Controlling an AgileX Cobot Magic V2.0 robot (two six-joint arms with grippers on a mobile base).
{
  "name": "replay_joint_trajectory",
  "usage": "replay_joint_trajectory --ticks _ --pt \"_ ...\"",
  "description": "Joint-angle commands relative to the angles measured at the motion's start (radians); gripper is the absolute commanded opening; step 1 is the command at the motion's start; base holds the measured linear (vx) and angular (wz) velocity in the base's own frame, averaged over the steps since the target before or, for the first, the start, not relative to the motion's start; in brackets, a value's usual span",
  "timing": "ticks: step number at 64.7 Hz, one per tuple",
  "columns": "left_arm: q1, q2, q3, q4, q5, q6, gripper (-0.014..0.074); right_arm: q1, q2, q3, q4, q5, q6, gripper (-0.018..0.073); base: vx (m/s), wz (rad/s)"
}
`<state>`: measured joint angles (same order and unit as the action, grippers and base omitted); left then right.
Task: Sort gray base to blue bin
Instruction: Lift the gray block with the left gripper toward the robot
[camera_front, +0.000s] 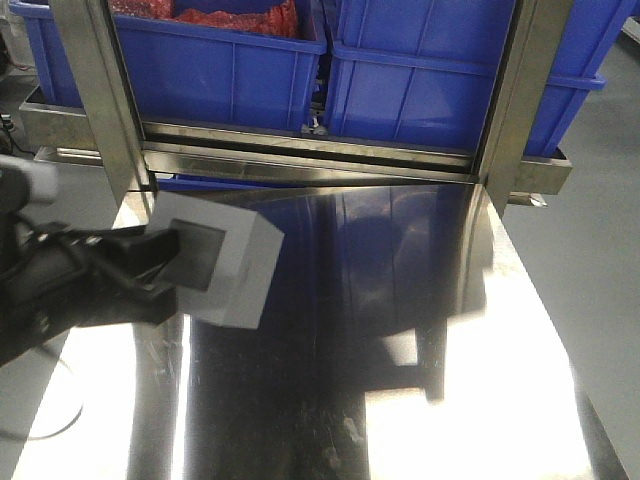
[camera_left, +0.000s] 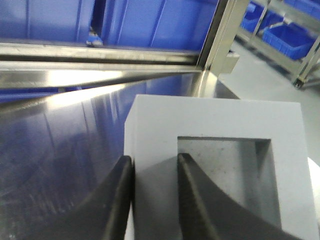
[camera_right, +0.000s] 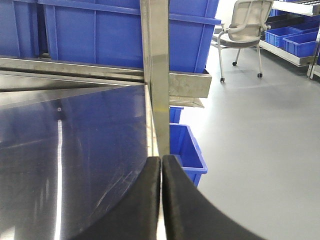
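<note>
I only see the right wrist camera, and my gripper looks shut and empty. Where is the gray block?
Observer: The left gripper holds the gray base, one finger inside its square recess, one outside the wall.
Operator: Is it lying flat?
Observer: No, the front view shows it tilted over the steel table, recess facing the gripper.
Operator: What's in the bins?
Observer: The left blue bin holds something red; the inside of the right blue bin is hidden.
</note>
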<state>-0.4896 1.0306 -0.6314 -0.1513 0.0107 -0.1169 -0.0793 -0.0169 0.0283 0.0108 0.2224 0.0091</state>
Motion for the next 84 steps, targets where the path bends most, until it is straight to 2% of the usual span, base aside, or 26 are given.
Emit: replay_joint_trajectory --ticks 1,17,43,84 --pt "-0.004 -0.103 0.045 -0.007 -0.15 0.009 0.0146 -0.001 0.001 0.0 -0.005 -0.075 -0.009 -0.0005 0.0 0.0" --pt "-0.004 -0.325 0.202 -0.007 -0.195 0.079 0.0146 -0.001 0.001 0.0 -0.005 -0.075 -0.009 -0.0005 0.0 0.0" --pt "-0.004 -0.628 0.305 -0.008 -0.177 0.079 0.0146 -0.001 0.001 0.0 -0.005 -0.075 -0.009 -0.0005 0.0 0.0" --pt "-0.004 -0.638 0.305 -0.008 -0.177 0.079 0.0146 -0.001 0.001 0.0 -0.005 -0.075 -0.009 -0.0005 0.0 0.0"
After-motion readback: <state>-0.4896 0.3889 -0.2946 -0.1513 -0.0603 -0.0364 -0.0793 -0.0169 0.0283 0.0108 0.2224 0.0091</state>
